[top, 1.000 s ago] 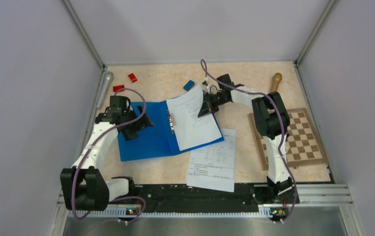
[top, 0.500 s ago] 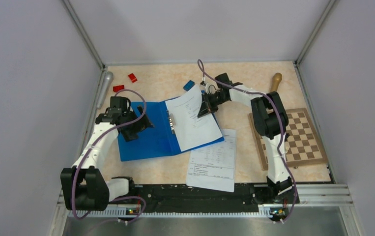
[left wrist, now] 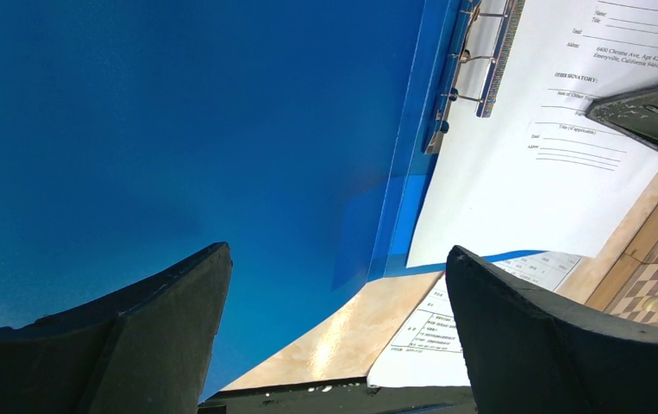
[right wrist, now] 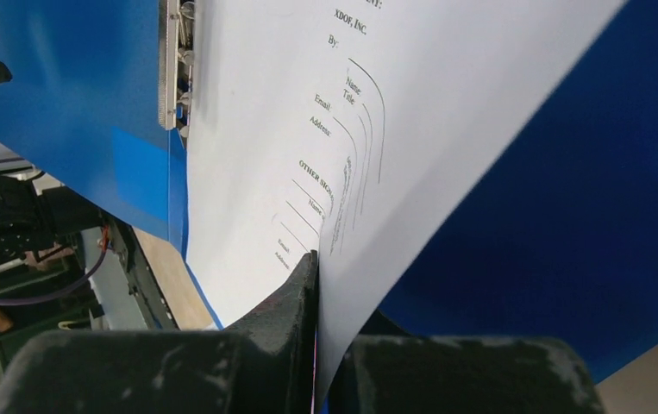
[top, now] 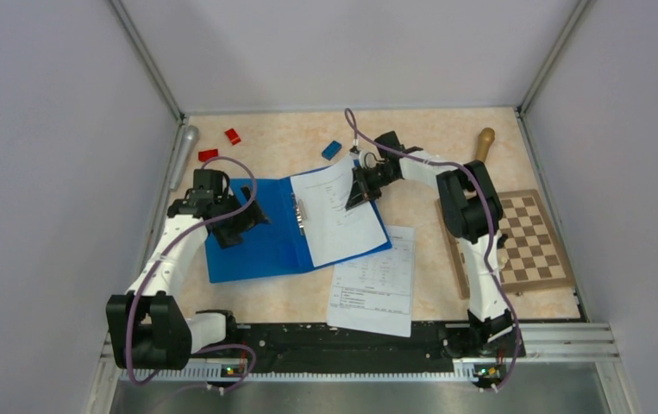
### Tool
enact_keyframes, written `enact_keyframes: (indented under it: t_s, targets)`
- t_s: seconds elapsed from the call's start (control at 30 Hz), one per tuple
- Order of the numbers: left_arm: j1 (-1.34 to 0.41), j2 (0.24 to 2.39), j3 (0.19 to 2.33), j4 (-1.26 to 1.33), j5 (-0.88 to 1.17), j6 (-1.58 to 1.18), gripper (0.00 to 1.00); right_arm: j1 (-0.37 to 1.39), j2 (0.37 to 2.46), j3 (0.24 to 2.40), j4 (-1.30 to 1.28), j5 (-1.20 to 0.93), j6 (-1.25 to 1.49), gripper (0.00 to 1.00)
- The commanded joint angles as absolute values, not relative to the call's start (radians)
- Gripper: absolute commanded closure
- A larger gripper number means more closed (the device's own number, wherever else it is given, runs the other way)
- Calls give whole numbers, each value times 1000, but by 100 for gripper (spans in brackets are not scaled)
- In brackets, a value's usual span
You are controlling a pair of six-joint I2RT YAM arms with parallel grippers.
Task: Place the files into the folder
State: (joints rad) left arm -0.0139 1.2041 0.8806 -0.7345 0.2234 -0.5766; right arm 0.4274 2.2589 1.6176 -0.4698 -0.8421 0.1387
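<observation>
- Right jaws pinched shut on the edge of one printed sheet; the paper bows up from the pinch
- That sheet spreads ahead of the right jaws across the right half of the open blue folder, its inner edge by the metal clip
- Left jaws spread wide, holding nothing; the folder's bare left cover lies just beneath them
- Second sheet lies flat on the tabletop outside the folder, nearer the arm bases than the right jaws, near the chessboard

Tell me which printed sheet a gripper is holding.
The sheet on the open folder, pinched by the right gripper; the other sheet lies untouched on the table.
</observation>
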Motion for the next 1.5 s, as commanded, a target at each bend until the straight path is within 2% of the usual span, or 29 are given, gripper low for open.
enact_keyframes:
  t_s: [0.0, 0.17, 0.33, 0.43, 0.5, 0.6, 0.7, 0.83, 1.03, 1.17, 1.3, 1.47]
  targets:
    - [-11, 1184, 884, -716, 231, -580, 1, 441, 2259, 1653, -444, -836, 148, 90]
    - [-11, 1183, 884, -716, 240, -576, 1, 440, 2226, 1646, -445, -805, 163, 56]
    - [-12, 1187, 887, -716, 242, -578, 1, 440, 2168, 1638, -454, -684, 179, 36]
    - [-13, 1183, 886, -712, 247, -580, 1, 441, 2138, 1645, -486, -579, 178, 14]
    - [-12, 1179, 883, -710, 247, -581, 1, 440, 2122, 1655, -521, -501, 176, 7]
    - [-13, 1176, 879, -708, 243, -580, 1, 439, 2087, 1661, -553, -349, 192, 2]
    - [-34, 1169, 897, -724, 206, -581, 2, 431, 2019, 1638, -557, -203, 230, 1]
    - [-63, 1158, 911, -701, 205, -592, 1, 388, 1838, 1508, -510, -117, 288, 1]
    - [-103, 1212, 915, -672, 215, -596, 1, 337, 1500, 1075, -398, -117, 394, 1]
    - [-125, 1223, 942, -663, 200, -601, 1, 338, 1309, 829, -365, -196, 491, 1]
    - [-221, 1230, 1000, -707, 31, -594, 1, 338, 1151, 679, -420, -212, 569, 1]
    - [-234, 1273, 1001, -683, 62, -609, 1, 338, 1008, 517, -411, -268, 711, 1]
